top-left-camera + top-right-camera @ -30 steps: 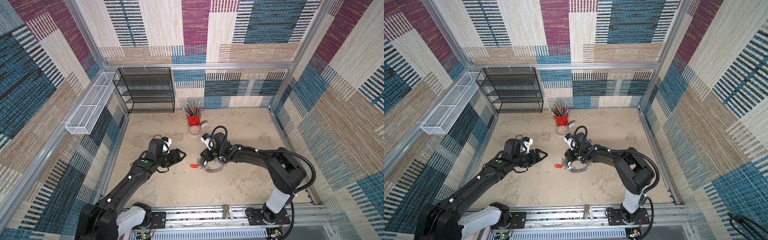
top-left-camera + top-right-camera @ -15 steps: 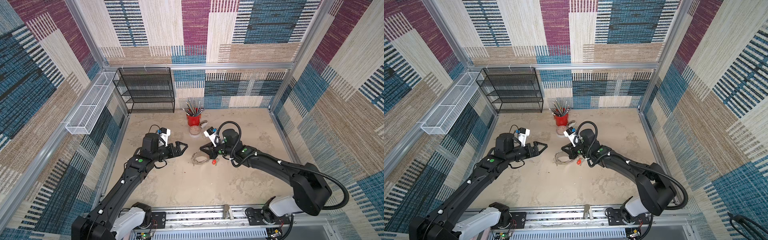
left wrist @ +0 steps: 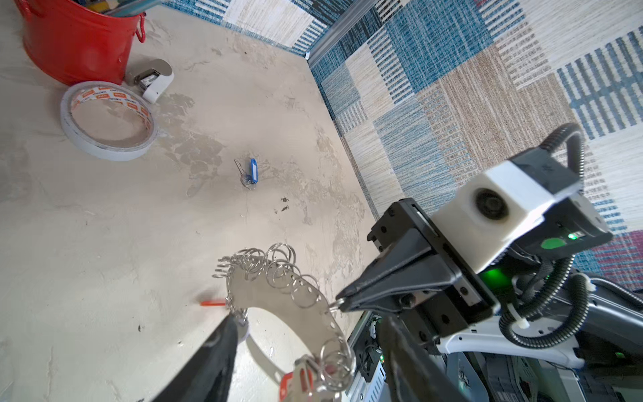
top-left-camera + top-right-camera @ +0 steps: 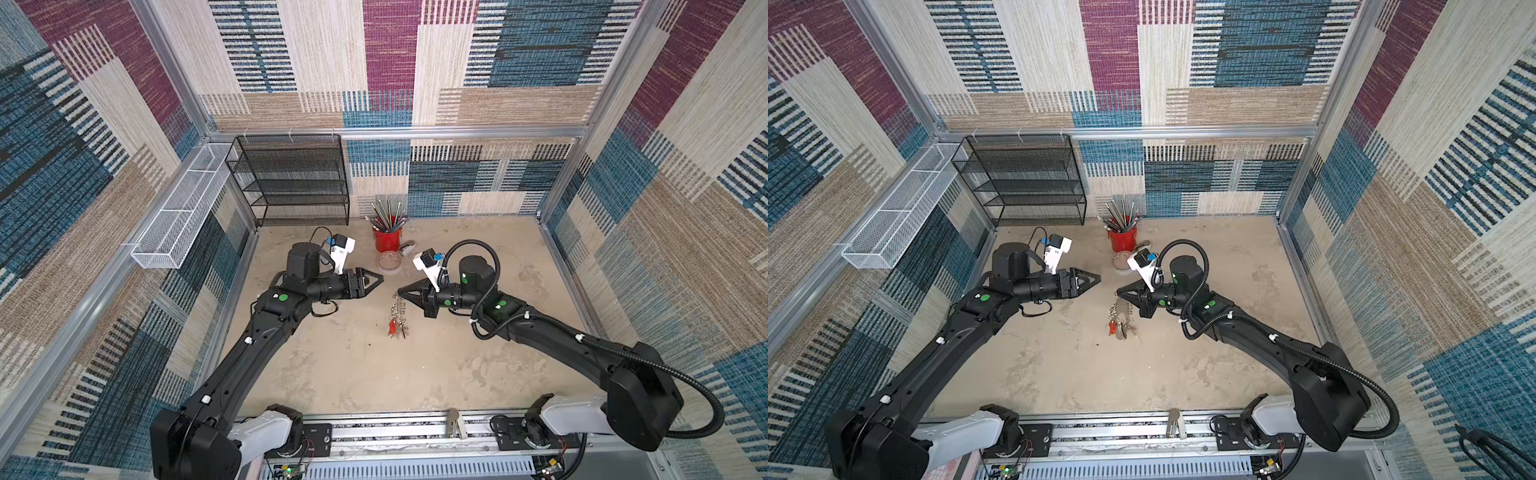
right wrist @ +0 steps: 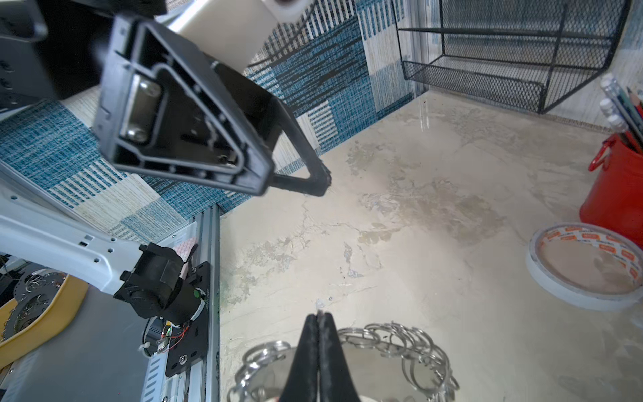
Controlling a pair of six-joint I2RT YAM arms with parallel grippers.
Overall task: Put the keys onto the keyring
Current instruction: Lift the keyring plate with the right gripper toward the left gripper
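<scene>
The keyring (image 4: 397,312), a grey crescent plate edged with silver split rings, hangs in the air from my right gripper (image 4: 400,292), which is shut on one of its rings. A red-tagged key (image 4: 391,328) dangles at its lower end. In the left wrist view the plate (image 3: 278,296) curves in front of my open left gripper (image 3: 309,319), and the right gripper (image 3: 342,302) pinches a ring at its edge. In both top views the left gripper (image 4: 1096,277) is level with the right one, a short gap away. A blue-tagged key (image 3: 251,172) lies on the table beyond.
A red bucket of pencils (image 4: 387,239), a tape roll (image 4: 389,262) and a small white device (image 4: 407,249) stand just behind the grippers. A black mesh shelf (image 4: 291,183) is at the back left. A white wire basket (image 4: 178,212) hangs on the left wall.
The right gripper has lifted the keyring from the middle of the table, so it now hangs down. The left gripper has risen, turned toward it and narrowed its jaws.
</scene>
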